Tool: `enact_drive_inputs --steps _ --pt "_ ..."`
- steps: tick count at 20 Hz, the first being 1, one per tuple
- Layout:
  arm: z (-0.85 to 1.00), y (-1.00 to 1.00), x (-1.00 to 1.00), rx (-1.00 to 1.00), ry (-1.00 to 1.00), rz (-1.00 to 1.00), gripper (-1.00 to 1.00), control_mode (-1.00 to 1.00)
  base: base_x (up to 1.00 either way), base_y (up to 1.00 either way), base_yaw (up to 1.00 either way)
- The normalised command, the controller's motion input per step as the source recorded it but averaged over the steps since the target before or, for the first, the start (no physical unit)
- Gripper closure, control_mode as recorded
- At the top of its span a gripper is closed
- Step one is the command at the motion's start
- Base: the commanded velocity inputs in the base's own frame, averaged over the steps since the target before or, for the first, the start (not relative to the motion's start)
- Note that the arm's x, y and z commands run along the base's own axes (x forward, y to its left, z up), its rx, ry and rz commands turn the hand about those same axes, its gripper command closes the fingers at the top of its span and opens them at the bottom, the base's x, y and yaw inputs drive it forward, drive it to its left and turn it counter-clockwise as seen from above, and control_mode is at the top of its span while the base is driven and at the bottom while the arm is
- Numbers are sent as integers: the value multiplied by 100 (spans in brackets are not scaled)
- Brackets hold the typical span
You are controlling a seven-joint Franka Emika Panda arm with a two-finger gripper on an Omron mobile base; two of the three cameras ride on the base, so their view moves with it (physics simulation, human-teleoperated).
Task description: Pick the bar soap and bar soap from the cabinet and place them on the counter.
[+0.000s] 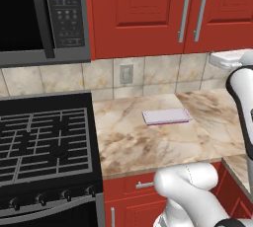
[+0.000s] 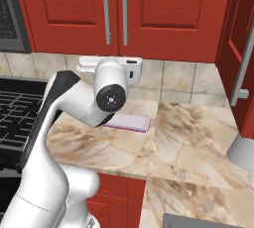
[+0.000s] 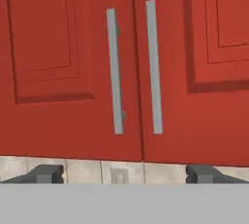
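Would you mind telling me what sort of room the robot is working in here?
A home kitchen, rendered: a black gas stove with a microwave above it, red wall cabinets and a marbled stone counter.

Counts, approx:
- cabinet doors: 2 shut, side by side; 3rd red panel at 3 o'clock in right base view
- long vert. silver handles: 2 at the door seam, +1 on the 3 o'clock panel
- lavender pad: 1, flat on counter
- wall outlet: 1, 10-11 o'clock of pad in left base view
- stove: 1; front knobs: 4 seen, more maybe cut off
- microwave: 1
- drawer front w/ short handle: 1
- finger tips: 2, set wide apart
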Motion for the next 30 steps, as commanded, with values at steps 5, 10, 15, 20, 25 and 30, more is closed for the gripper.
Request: enact_drive_inputs --steps 5,10,15,20,25,30 --pt "24 0 0 0 -18 0 -100 -100 0 0 0" --pt "16 0 0 1 -14 0 -100 -100 0 0 0" --pt "6 0 8 4 -6 0 -100 -100 0 0 0" --pt "9 0 11 4 -1 0 -100 -100 0 0 0" --pt "20 0 3 3 0 0 -100 -100 0 0 0" --pt "31 0 0 0 1 0 -100 -100 0 0 0"
